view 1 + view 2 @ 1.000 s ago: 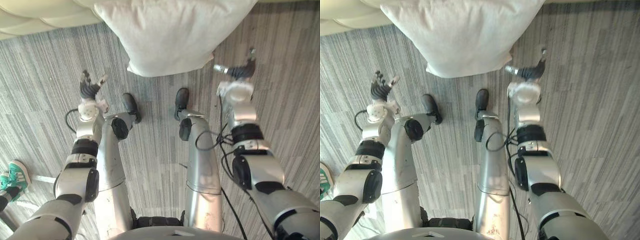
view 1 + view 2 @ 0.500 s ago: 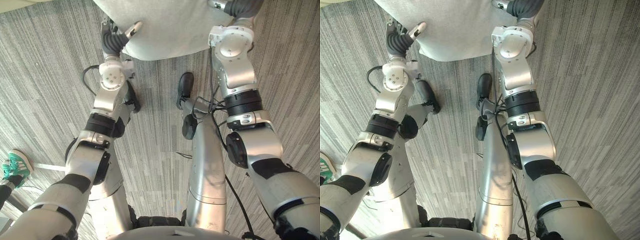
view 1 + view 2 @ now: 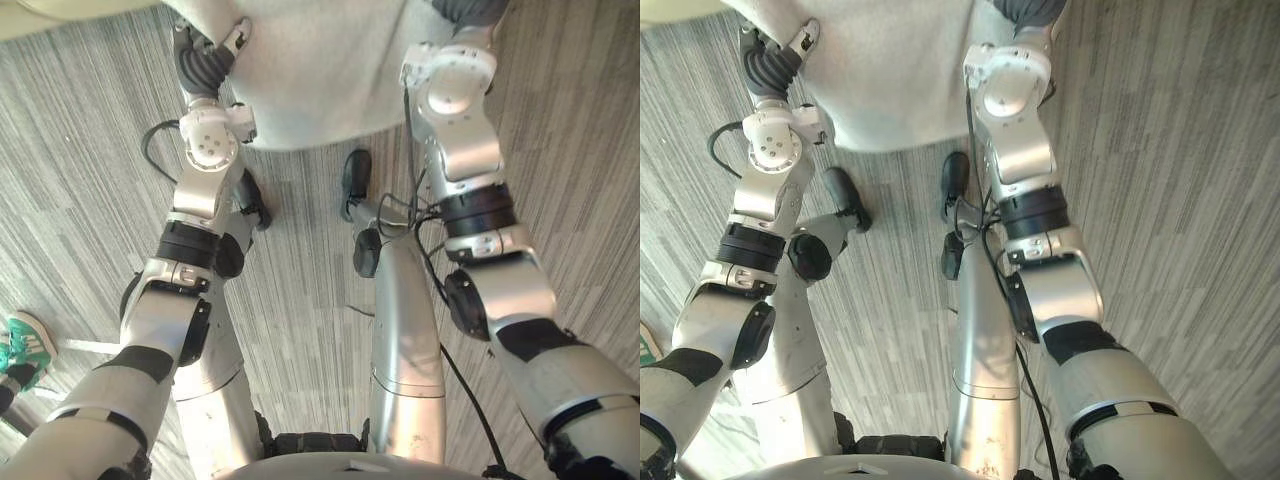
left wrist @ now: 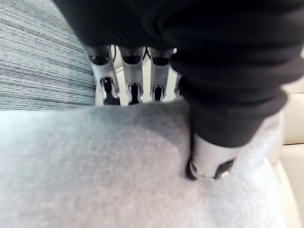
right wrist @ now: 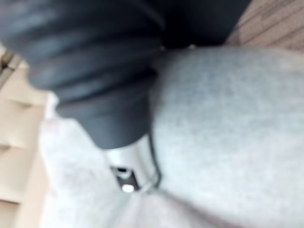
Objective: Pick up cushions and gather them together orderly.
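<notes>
A large pale grey cushion (image 3: 320, 70) lies at the top middle of the eye views, over striped carpet. My left hand (image 3: 203, 62) is at its left edge. In the left wrist view its fingers (image 4: 133, 71) curl down behind the cushion's (image 4: 95, 166) rim while the thumb (image 4: 211, 161) presses into the top, so the edge is pinched. My right hand (image 3: 465, 8) is at the cushion's right edge. In the right wrist view its thumb (image 5: 128, 171) digs into the cushion (image 5: 228, 133) and makes a fold.
A cream sofa (image 5: 19, 142) stands just beyond the cushion, with its edge at the far left corner (image 3: 70, 8). A person's green shoe (image 3: 25, 345) rests on the carpet at the left edge. Grey striped carpet (image 3: 590, 180) lies all around.
Both hands have risen from beside the cushion to its two edges and closed on it. The whole picture has shifted, so the camera has moved too.
</notes>
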